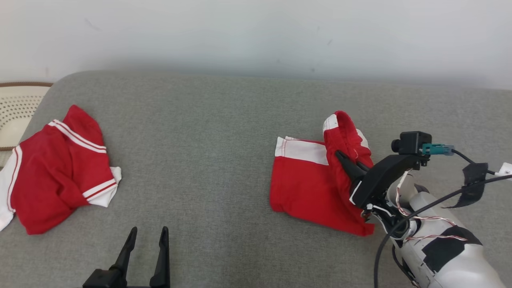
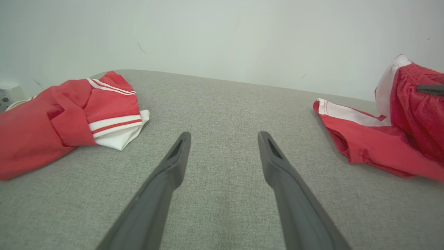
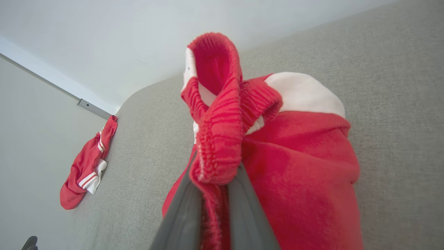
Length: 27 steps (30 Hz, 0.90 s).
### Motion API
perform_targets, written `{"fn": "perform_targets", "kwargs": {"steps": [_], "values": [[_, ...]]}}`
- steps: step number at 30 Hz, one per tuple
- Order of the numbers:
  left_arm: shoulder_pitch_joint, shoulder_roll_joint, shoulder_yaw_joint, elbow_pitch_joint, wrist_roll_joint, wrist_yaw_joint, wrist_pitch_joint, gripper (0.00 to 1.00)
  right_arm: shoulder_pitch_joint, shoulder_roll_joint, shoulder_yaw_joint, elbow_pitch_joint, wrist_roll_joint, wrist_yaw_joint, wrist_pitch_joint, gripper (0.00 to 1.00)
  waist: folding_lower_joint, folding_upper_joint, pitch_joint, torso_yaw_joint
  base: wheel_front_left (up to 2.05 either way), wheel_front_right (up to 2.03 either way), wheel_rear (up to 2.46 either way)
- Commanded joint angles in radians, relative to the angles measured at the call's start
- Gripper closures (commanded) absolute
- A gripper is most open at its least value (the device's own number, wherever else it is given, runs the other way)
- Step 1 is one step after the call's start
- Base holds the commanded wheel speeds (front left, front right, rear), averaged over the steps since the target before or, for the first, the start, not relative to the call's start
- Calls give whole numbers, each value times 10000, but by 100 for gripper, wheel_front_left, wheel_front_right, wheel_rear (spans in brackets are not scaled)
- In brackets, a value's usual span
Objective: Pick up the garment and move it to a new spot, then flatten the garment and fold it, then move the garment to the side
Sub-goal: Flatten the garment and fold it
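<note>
Your right gripper [image 1: 348,158] is clamping the ribbed waistband [image 3: 216,139] of the red shorts [image 1: 304,188], right of centre on the grey cushion [image 1: 216,160]. They are looking light and limp, so that thick band is probably offering the surest hold. Your left gripper [image 1: 147,236], lower left, is standing wide apart and empty

The head camera looks forward and down from high up, taking in the grey padded surface [image 1: 224,132] back to the pale wall [image 1: 256,32]. The left wrist camera sits low over that surface, facing the wall along the left claw [image 2: 224,135]. The right wrist camera, tilted, is very close to the red garment [image 3: 305,146] at the right claw [image 3: 215,173]. All three views share that garment and the crumpled red piece [image 1: 60,172] far to the left.
</note>
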State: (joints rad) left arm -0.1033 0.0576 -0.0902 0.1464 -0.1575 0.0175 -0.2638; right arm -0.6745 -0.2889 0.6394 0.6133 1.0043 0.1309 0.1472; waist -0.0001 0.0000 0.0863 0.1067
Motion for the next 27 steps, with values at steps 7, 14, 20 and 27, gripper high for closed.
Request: {"fn": "perform_targets", "kwargs": {"steps": [7, 14, 20, 27], "values": [[-246, -47, -494, 102, -136, -47, -25, 0, -534, 479, 335, 1042, -124, -4, -179, 100, 1, 0, 209, 556, 0, 0, 0], [-396, -58, -787, 121, -185, 15, -25, 0, -807, 770, 564, 1885, -311, -4, -689, 91, 1, 0, 333, 762, 0, 0, 0], [-380, -62, -793, 165, -229, 67, -25, 0, -928, 822, 758, 2091, -136, -2, -1191, 0, 1, 0, 351, 764, 0, 0, 0], [-161, -64, -575, 130, -160, 92, -25, 0, -782, 131, 1065, 1311, -470, -4, -2617, 0, 1, 0, 162, 565, 0, 0, 0]]}}
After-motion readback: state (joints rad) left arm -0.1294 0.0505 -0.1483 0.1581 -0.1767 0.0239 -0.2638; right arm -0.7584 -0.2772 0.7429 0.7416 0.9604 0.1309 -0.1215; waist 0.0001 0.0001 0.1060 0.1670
